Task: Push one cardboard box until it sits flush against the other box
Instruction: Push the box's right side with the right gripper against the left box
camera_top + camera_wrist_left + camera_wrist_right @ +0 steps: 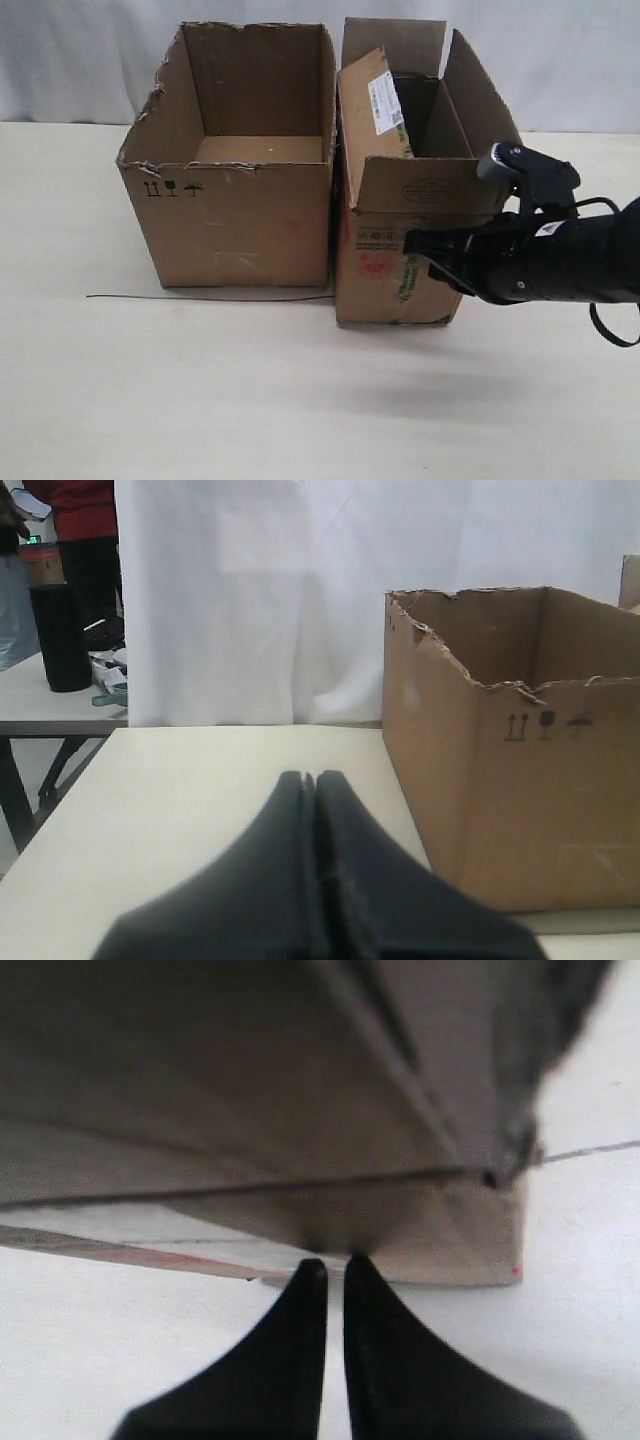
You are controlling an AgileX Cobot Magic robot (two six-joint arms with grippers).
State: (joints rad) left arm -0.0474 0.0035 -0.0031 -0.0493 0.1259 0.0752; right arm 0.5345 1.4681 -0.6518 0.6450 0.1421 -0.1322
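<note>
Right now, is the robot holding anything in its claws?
Nothing is held. The right gripper is shut, its tips at the side of the flapped cardboard box; the left gripper is shut on nothing.

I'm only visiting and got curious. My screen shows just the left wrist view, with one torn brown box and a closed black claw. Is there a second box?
Observer: Yes. The exterior view shows a narrower cardboard box with open flaps close against the other box, the torn one you see.
Operator: Is anything touching it?
Observer: The right gripper, jaws shut, has its tips at that box's red-and-green printed side, touching or nearly.
Operator: Anything else lying around?
Observer: A thin dark strand runs on the table along the torn box's base.
</note>
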